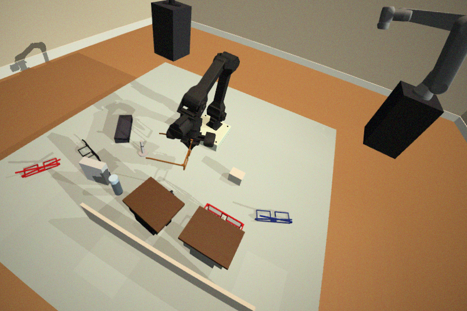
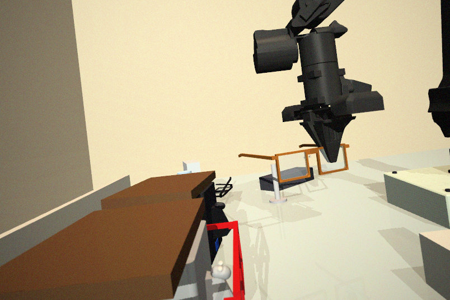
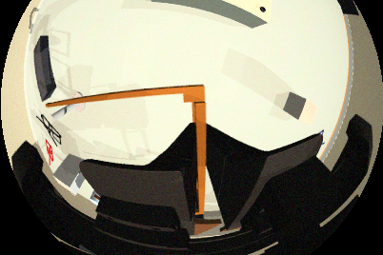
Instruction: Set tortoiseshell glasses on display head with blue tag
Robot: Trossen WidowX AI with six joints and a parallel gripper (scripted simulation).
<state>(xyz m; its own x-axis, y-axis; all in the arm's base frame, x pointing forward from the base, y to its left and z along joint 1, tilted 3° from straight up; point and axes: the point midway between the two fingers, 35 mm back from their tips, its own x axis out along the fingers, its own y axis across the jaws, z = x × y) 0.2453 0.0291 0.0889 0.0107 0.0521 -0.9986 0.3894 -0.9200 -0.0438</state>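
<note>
My gripper (image 1: 190, 146) (image 2: 331, 160) (image 3: 196, 127) is shut on the tortoiseshell glasses (image 1: 165, 162) (image 2: 292, 153) (image 3: 200, 139), gripping the front frame off to one side of the bridge. The glasses hang in the air, with both temples spread and pointing away from the base. The black display head (image 2: 216, 217) stands under a brown board (image 1: 154, 203), with a blue tag (image 2: 216, 244) partly visible. The grey head (image 2: 220, 272) stands under another brown board (image 1: 212, 237) and has red glasses (image 1: 223, 214) (image 2: 236, 258) at its face. The boards hide most of both heads.
A thin post (image 1: 142, 149) (image 2: 276, 183) and dark case (image 1: 124, 127) (image 2: 265, 181) stand near the held glasses. A small block (image 1: 236, 175), blue glasses (image 1: 272, 216), black glasses (image 1: 90, 149), folded red glasses (image 1: 40, 167), box (image 1: 93, 170), bottle (image 1: 115, 184) and low wall (image 1: 163, 256) surround the heads.
</note>
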